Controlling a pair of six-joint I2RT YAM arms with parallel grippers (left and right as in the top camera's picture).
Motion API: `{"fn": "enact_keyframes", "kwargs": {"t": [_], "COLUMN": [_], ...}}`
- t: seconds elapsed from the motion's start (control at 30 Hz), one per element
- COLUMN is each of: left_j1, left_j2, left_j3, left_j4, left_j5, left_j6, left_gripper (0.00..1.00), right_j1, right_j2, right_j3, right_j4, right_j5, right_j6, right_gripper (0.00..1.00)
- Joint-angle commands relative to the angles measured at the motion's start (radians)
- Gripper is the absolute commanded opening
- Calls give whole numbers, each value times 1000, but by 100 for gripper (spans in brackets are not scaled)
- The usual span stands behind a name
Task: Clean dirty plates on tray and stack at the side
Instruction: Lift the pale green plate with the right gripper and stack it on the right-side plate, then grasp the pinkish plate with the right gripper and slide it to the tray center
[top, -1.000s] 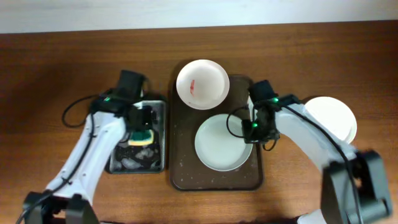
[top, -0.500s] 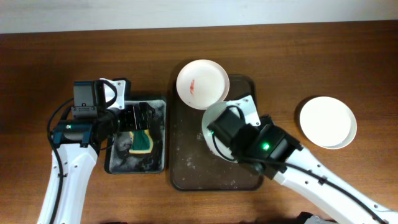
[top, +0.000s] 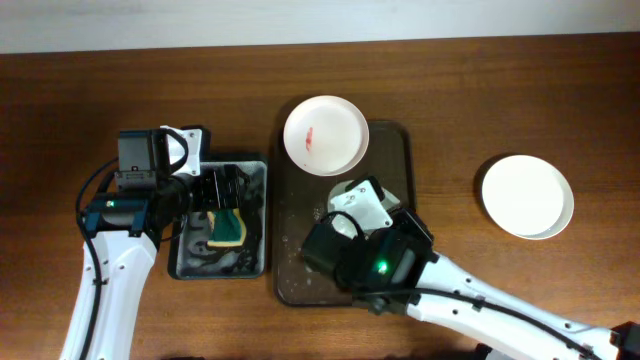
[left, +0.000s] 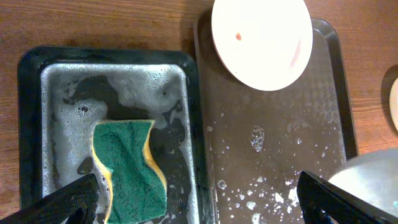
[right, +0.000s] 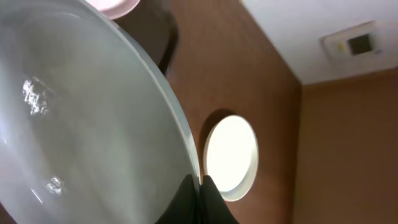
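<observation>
In the right wrist view my right gripper (right: 200, 186) is shut on the rim of a pale green-tinted plate (right: 74, 118), which is tilted steeply and fills the left of that view. From overhead the right arm hides most of this plate above the brown tray (top: 395, 150). A white plate with red smears (top: 325, 135) rests on the tray's far end and also shows in the left wrist view (left: 261, 40). A clean white plate (top: 527, 196) lies on the table at the right. My left gripper (left: 196, 202) stands wide open above the sponge (left: 127, 168).
A small black tray (top: 255, 215) with foamy water holds the green-yellow sponge (top: 228, 228), left of the brown tray. Soap droplets (left: 258, 138) speckle the brown tray's floor. A pale wall runs along the table's far edge.
My left gripper has opened and drawn back from the sponge, which lies in the black tray. My right arm has swung over the brown tray, raising and tilting the pale plate.
</observation>
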Motion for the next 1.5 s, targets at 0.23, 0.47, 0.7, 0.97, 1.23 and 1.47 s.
{"fn": "enact_keyframes", "kwargs": {"t": [0.23, 0.47, 0.7, 0.97, 1.23, 1.47], "left_j1": [5, 5, 5, 5, 5, 5], "left_j2": [-3, -3, -3, -3, -3, -3], "left_j3": [13, 13, 13, 13, 13, 13], "left_j4": [2, 2, 2, 2, 2, 2], "left_j5": [14, 14, 14, 14, 14, 14], "left_j6": [8, 8, 8, 8, 8, 8], "left_gripper": [100, 100, 100, 100, 100, 100], "right_j1": [17, 17, 13, -61, -1154, -1830], "right_j2": [2, 2, 2, 1, -8, 243], "right_j3": [16, 16, 16, 19, 63, 56], "right_j4": [-11, -11, -7, 34, 238, 298], "right_j5": [153, 153, 161, 97, -1168, -1081], "right_j6": [4, 4, 6, 119, -143, -52], "right_gripper": [4, 4, 4, 4, 4, 4]}}
